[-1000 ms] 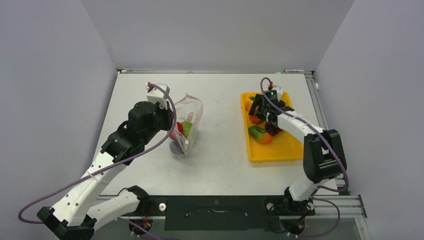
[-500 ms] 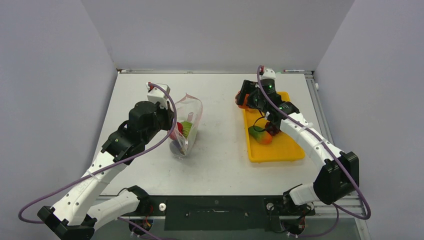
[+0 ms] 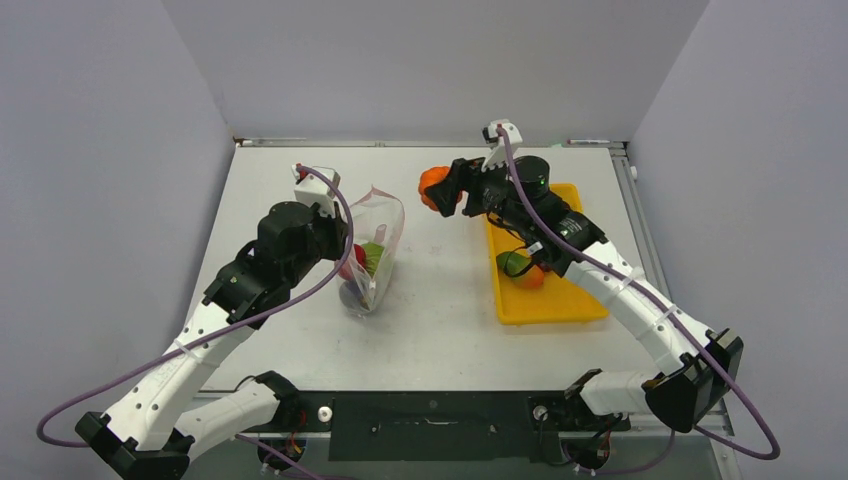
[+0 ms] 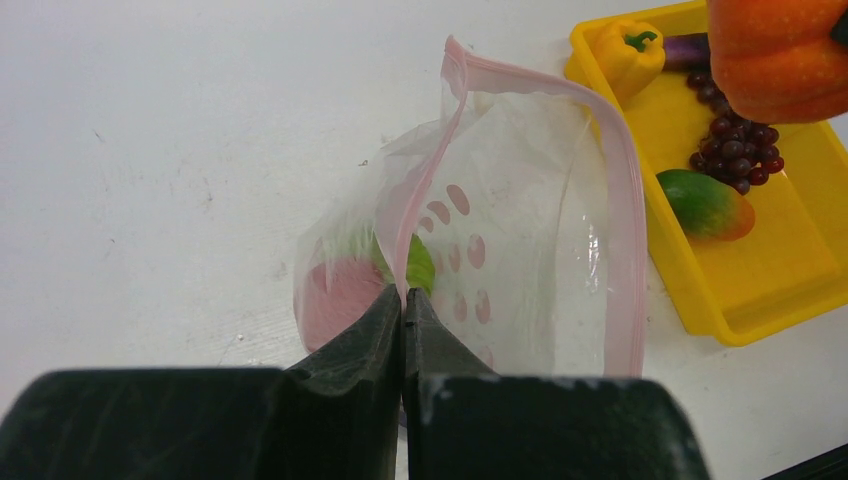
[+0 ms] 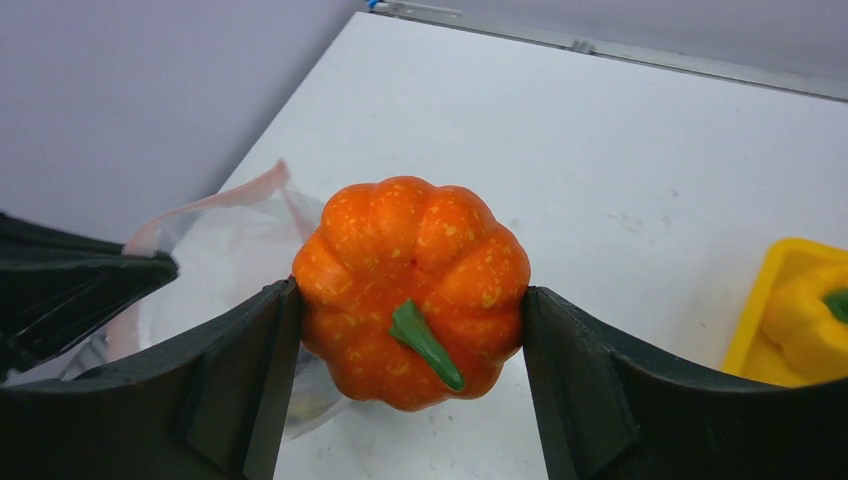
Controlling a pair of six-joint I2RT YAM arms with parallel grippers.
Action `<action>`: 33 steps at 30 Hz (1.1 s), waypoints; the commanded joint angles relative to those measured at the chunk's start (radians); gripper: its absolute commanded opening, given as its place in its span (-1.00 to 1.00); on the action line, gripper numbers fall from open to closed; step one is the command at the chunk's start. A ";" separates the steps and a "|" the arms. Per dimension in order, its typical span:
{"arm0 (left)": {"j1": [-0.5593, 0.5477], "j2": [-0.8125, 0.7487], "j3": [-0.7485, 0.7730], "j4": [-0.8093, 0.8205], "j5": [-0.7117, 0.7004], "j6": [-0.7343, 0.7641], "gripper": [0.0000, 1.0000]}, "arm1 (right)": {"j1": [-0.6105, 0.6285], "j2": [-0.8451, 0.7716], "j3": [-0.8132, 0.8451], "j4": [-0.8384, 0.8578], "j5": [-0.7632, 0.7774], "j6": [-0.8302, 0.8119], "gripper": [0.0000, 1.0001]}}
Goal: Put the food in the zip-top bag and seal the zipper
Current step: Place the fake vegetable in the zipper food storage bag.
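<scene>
The clear zip-top bag [image 3: 375, 250] with pink dots stands open at the table's left, with red and green food inside [image 4: 420, 265]. My left gripper [image 4: 402, 300] is shut on its near rim, on the pinkish zipper strip [image 4: 610, 130]. My right gripper [image 5: 410, 310] is shut on an orange toy pumpkin [image 5: 412, 290] with a green stem, held in the air between tray and bag [image 3: 433, 187]. The yellow tray [image 3: 570, 300] holds a yellow bell pepper [image 4: 628, 55], a purple eggplant [image 4: 688, 47], a dark red grape bunch [image 4: 738, 150] and a green-orange piece [image 3: 520, 268].
The tray sits at the table's right side, close to the right edge rail [image 3: 630, 190]. Grey walls [image 3: 100, 150] enclose the table on three sides. Purple cables loop beside both arms.
My right gripper has lifted the orange pumpkin out of the tray and carried it left and up toward the bag. The left arm and bag have not moved.
</scene>
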State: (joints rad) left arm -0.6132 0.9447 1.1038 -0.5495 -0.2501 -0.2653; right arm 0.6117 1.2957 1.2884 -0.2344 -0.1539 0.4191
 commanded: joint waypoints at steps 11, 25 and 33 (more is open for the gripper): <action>0.013 -0.002 0.001 0.048 0.019 0.005 -1.00 | 0.258 0.061 0.133 0.154 -0.014 -0.134 -0.36; 0.021 -0.007 0.001 0.050 0.031 0.002 -1.00 | 0.314 0.194 0.191 0.099 0.069 -0.188 -0.29; 0.022 -0.009 0.002 0.052 0.035 0.001 -1.00 | 0.362 0.224 0.208 0.003 0.181 -0.259 -0.14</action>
State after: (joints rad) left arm -0.5991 0.9447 1.1034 -0.5488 -0.2291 -0.2661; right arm 0.9466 1.5188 1.4479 -0.2077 -0.0589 0.2131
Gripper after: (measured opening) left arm 0.003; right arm 0.729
